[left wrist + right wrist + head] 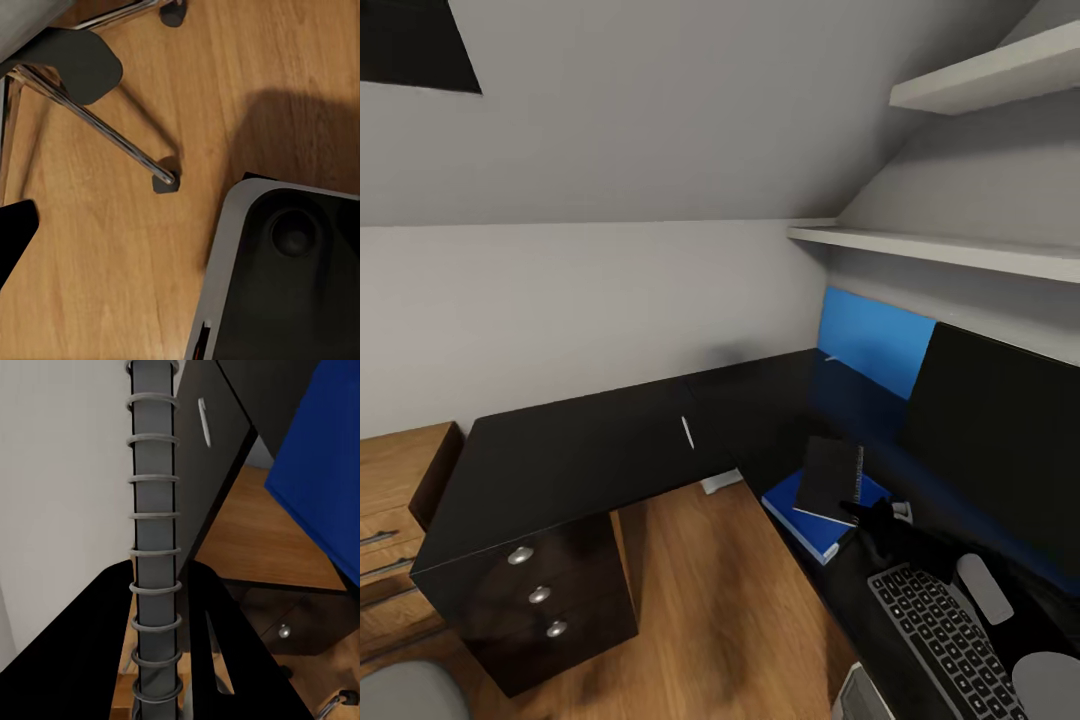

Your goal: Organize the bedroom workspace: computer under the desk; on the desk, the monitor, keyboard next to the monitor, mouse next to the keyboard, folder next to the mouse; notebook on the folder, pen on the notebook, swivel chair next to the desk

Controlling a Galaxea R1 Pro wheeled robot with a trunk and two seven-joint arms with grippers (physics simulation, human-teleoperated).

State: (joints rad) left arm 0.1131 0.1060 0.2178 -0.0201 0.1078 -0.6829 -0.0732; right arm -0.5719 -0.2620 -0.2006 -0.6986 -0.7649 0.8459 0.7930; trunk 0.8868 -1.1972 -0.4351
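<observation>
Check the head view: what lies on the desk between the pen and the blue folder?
Nothing: in the head view, bare glossy black desk top separates the white pen from the folder, above which the right gripper holds the spiral notebook.

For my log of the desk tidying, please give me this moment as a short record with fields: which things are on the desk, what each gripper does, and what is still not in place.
on desk: folder, keyboard, mouse, monitor, pen
notebook: dark, spiral-bound, tilted above the folder
right gripper: shut on the notebook's spiral edge
left gripper: state cannot be told; its camera looks down at the wooden floor, the computer and the swivel chair base
not yet in place: notebook is still held above the folder; pen lies apart, on the desk's far wing
</observation>
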